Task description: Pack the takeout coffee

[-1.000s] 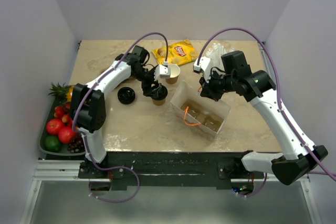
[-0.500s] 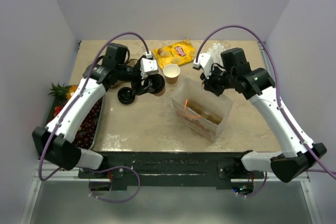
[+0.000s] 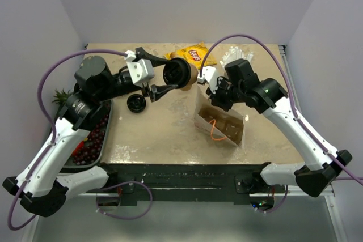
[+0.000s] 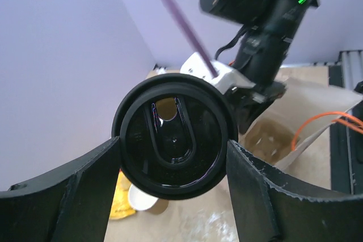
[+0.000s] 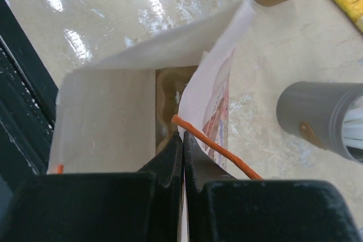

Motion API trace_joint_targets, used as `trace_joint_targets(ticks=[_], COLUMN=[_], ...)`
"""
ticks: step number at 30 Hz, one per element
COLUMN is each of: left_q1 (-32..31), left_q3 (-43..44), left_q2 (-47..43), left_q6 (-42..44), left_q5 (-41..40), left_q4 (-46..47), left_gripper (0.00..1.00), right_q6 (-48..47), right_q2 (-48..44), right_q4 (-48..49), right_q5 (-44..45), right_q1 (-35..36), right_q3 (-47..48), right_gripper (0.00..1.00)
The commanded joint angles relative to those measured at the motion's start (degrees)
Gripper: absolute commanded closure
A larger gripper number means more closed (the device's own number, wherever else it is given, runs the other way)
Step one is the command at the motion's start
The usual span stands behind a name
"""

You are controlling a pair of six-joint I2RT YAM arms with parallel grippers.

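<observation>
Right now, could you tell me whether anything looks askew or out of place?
The tan paper cup with its round black plastic lid is held on its side, not upright, by the left gripper. The white paper bag leans askew, its rim pinched by the right gripper.

The lid [image 4: 173, 137] is glossy black plastic. The bag [image 5: 108, 111] looks thin, translucent white and paper-like, with an orange cord [image 5: 215, 148]. The desk [image 5: 113, 4] is shiny mottled beige.

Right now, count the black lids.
2. One black lid caps the cup gripped by the left gripper; a second lid lies loose on the table, to its left. More could be hidden from view.
</observation>
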Motion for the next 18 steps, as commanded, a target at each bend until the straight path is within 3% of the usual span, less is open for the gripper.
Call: trace_joint_targets(ticks=[1, 6, 13, 18], left_q1=[-4.0, -4.27, -4.27, -4.27], left_q3=[-3.46, -3.37, -2.41, -1.79], left_q2=[-3.26, -5.45, -6.6, -6.08], left_q6=[-7.48, -4.94, 0.07, 0.87], left_q5=[-5.77, -9.64, -12.72, -11.94], left_q4=[9.04, 8.78, 9.22, 9.84], left_gripper=[0.62, 0.62, 0.62, 0.62], right_q6=[8.39, 9.28, 3.57, 2.07], right_q2=[-0.57, 0.13, 2.15, 1.9], right_q4=[4.07, 4.34, 4.52, 3.02], right_q5=[-2.88, 3.25, 9.41, 5.56], right_q1=[-0.3, -3.9, -8.83, -8.74], right_q3=[-2.85, 1.0, 12.25, 12.44], right_gripper=[1.0, 1.0, 1.0, 1.0])
